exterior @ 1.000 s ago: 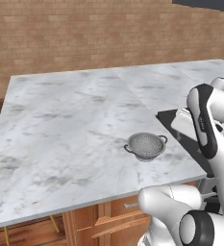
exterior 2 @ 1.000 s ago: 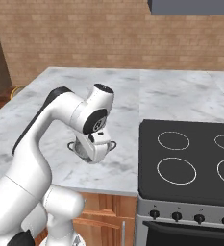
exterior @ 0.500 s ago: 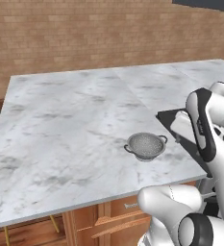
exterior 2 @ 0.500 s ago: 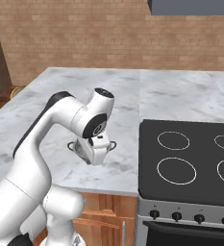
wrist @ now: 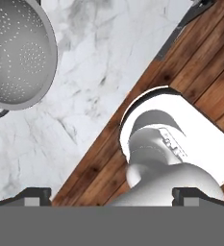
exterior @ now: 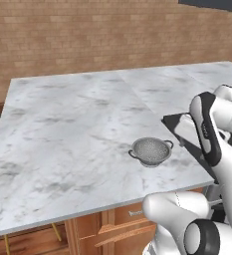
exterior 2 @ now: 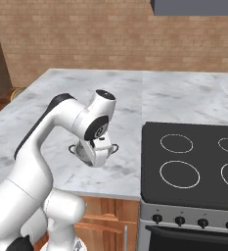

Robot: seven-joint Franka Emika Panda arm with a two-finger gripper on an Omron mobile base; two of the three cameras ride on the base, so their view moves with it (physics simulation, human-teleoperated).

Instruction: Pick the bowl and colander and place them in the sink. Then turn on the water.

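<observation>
My tool (wrist: pixel 111 194) has its fingertips (wrist: pixel 34 193) spread wide with nothing between them, and it looks down over the near edge of the desk (exterior: pixel 62 129), half over marble, half over the wood floor (wrist: pixel 200 62) below. In the right base view the hand hangs just above the desk's near edge, close to the stovetop's left side, and it covers most of the colander (exterior 2: pixel 79 149). The colander (exterior: pixel 150 151) sits upright on the marble near the near edge, toward the near right corner, just left of the stovetop (exterior 2: pixel 193 166). In the hand view the colander (wrist: pixel 17 53) is off to one side of the tool, clear of both fingers, its holes visible and one loop handle showing at its rim. It looks empty. The stovetop's corner (exterior: pixel 179 130) lies beside the colander, not touching. The rest of the marble runs back to the brick wall (exterior: pixel 87 35) along the far edge.
</observation>
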